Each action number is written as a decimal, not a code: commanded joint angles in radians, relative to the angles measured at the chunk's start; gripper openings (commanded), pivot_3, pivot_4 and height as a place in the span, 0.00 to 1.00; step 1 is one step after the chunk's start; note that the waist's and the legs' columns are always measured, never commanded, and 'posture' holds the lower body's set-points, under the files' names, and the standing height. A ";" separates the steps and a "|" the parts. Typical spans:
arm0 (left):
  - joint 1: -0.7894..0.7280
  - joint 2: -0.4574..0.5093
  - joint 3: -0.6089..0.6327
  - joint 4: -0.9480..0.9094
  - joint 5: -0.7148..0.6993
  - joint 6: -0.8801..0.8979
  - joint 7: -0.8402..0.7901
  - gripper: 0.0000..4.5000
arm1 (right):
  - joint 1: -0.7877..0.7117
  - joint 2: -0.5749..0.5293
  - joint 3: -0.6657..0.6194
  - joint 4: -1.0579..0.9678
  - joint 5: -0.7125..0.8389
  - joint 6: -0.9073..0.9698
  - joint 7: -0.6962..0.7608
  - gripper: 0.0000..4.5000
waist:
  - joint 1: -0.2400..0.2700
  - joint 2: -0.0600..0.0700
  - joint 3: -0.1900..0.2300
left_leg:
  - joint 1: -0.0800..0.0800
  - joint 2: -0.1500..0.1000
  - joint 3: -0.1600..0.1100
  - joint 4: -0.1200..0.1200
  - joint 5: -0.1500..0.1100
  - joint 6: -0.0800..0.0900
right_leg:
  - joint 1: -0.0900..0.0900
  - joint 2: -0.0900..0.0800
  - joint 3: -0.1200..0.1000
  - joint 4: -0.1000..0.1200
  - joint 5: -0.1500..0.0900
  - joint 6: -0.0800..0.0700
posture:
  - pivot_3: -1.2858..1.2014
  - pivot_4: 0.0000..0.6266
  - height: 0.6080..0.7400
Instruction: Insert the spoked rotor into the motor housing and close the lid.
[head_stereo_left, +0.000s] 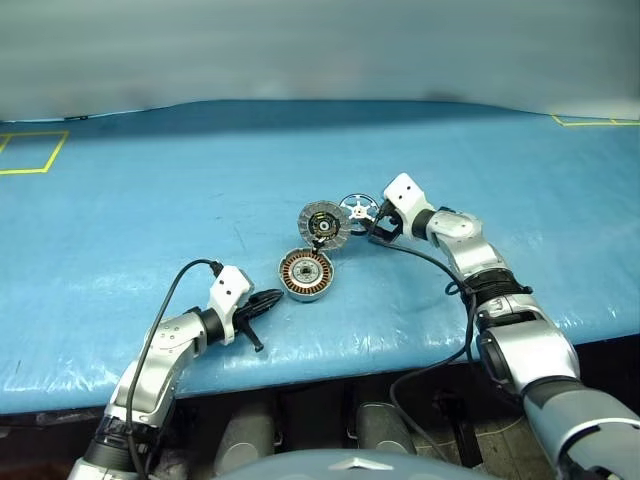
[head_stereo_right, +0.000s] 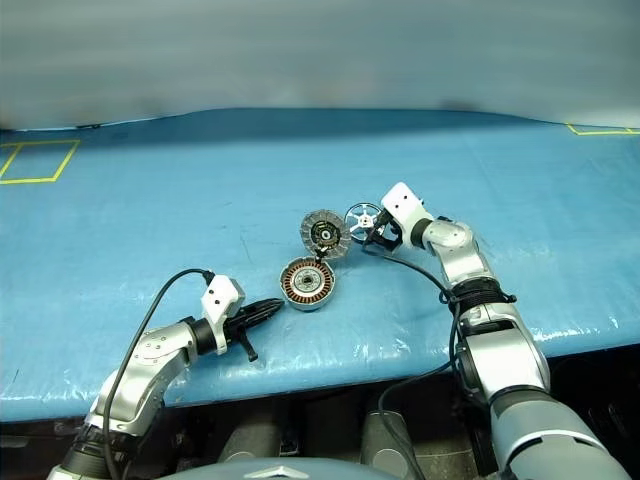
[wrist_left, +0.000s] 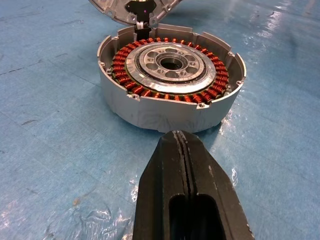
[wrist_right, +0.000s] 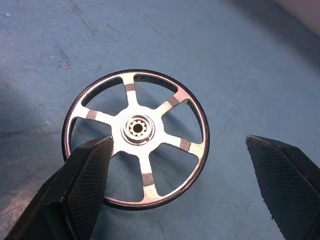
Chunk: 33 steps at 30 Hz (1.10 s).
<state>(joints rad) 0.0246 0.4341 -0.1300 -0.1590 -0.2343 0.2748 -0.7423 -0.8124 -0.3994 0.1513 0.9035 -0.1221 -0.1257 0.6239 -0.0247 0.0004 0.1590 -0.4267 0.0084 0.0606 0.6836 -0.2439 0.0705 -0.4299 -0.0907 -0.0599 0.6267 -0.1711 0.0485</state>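
- Black, two-fingered left gripper (head_stereo_left: 268, 301) rests low over the blue plastic-covered counter (head_stereo_left: 120, 230) with its fingers pressed together on nothing, its tips just short of the housing wall in the left wrist view.
- Grey-silver round metal cup with a copper-brown ring of windings around a silver centre, the motor housing (wrist_left: 170, 82), sits flat on the counter and looks heavy enough to stay put; its windings are the fragile part, so any steadying touch belongs on the outer wall.
- Round grey lid (head_stereo_left: 324, 225) with dark radial segments on its inner face stands propped open just behind the housing, joined to it at the back edge. It is stiff metal; I judge a push on its plain outer face will fold it down, though the joint itself is too small here to read clearly.
- Small spoked rotor (wrist_right: 135, 138) with a thin black rim, shiny silver spokes and a splined hub stands tilted on the counter just right of the lid. It looks light, rigid and slippery, and thin enough to be awkward to lift off the surface.
- Black right gripper (wrist_right: 182, 192) hangs over it with textured fingers spread wide, one finger overlapping the rim and the other well clear. Pinching across the rim, edge to edge, seems the surest hold.
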 joint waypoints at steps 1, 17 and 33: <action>-0.006 -0.001 -0.009 -0.012 0.006 -0.007 0.002 0.00 | 0.005 -0.019 0.020 -0.014 -0.044 -0.052 -0.029 1.00 | 0.000 0.000 0.000 | 0.000 0.000 0.000 0.000 0.000 0.000 | 0.000 0.000 0.000 0.000 0.000 0.000 | 0.52 0.24 1.00; -0.005 -0.003 0.004 0.000 0.017 -0.017 0.014 0.00 | -0.002 0.004 0.019 0.044 -0.033 -0.067 0.003 0.66 | 0.001 0.000 0.000 | 0.000 0.000 0.000 0.000 0.000 0.000 | 0.000 0.000 0.001 0.000 0.001 -0.001 | 0.52 0.24 1.00; -0.005 -0.001 0.009 0.015 0.032 -0.025 0.033 0.00 | 0.035 0.026 0.015 0.075 0.000 0.042 0.113 0.20 | 0.001 -0.001 -0.001 | 0.002 0.000 0.000 0.000 0.000 0.000 | 0.002 0.000 0.000 0.000 0.000 -0.001 | 0.52 0.24 1.00</action>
<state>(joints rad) 0.0241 0.4341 -0.1301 -0.1301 -0.2000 0.2733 -0.7128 -0.8069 -0.3748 0.1482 0.9559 -0.1112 -0.1192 0.7039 -0.0240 -0.0002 0.1584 -0.4239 0.0085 0.0605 0.6832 -0.2439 0.0705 -0.4280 -0.0907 -0.0594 0.6265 -0.1707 0.0475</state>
